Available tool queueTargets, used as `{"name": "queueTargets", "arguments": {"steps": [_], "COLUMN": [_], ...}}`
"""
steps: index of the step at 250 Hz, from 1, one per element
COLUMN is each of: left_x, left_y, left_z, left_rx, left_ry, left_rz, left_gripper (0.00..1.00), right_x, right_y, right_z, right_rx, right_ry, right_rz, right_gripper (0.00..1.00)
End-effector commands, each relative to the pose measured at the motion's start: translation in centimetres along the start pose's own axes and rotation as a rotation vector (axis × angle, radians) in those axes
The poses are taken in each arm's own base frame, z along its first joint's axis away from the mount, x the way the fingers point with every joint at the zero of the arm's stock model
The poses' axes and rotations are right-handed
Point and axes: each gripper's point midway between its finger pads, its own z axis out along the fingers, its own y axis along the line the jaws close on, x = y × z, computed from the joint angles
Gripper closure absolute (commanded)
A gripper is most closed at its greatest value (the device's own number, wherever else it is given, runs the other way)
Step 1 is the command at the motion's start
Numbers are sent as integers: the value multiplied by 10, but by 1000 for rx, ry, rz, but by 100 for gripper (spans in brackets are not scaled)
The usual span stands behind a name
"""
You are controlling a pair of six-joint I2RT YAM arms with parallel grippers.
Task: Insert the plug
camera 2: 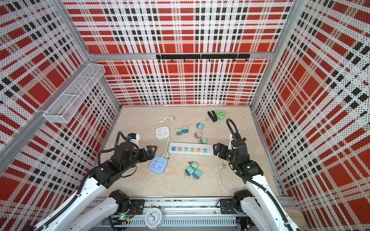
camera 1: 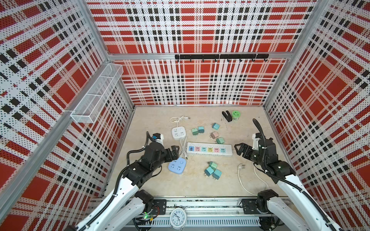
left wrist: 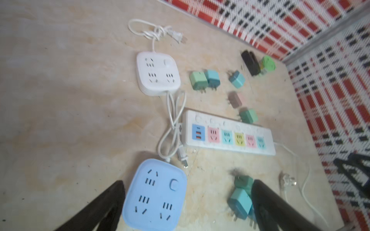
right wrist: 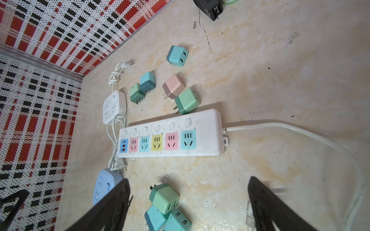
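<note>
Loose on the beige counter (camera 1: 150, 124), bunched with two teal ones, just in front of the long white power strip with coloured sockets (camera 1: 209, 149): green cube plug (camera 1: 213, 165). At the strip's right end, right gripper (camera 1: 238, 149) spread wide, empty. Above the pale blue square socket block (camera 1: 177, 165), left gripper (camera 1: 176, 153) released too.

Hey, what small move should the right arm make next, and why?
Probably lower the right gripper toward the green adapter in the cluster of three in front of the power strip. Its jaws stand open and empty, the adapter shows between them in the right wrist view, and every socket on the strip is free.
</note>
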Motion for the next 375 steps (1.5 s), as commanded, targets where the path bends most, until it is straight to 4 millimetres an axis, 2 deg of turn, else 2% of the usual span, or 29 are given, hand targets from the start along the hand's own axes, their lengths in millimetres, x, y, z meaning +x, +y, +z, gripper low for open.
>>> {"name": "queueTargets", "arguments": {"steps": [1, 41, 87, 129, 172, 289, 375], "left_x": [-20, -15, -3, 13, 31, 52, 57], "left_y": [-20, -40, -52, -61, -61, -49, -41], "left_z": [10, 41, 79, 112, 141, 179, 189], "left_rx": [-42, -35, -30, -43, -82, -179, -252], "left_ry": [-58, 1, 76, 147, 223, 307, 320], "left_rz": [21, 56, 64, 90, 117, 162, 192], "left_gripper": [1, 1, 1, 1, 1, 1, 1], "right_x": [2, 2, 12, 14, 16, 26, 27], "right_y": [4, 1, -8, -18, -20, -27, -27], "right_z": [14, 34, 61, 71, 80, 104, 115], "right_rx": [-16, -12, 15, 63, 72, 85, 86], "right_ry": [36, 38, 100, 109, 126, 171, 185], "right_rz": [11, 28, 57, 50, 47, 46, 34], "right_gripper": [8, 8, 19, 20, 21, 24, 24]}}
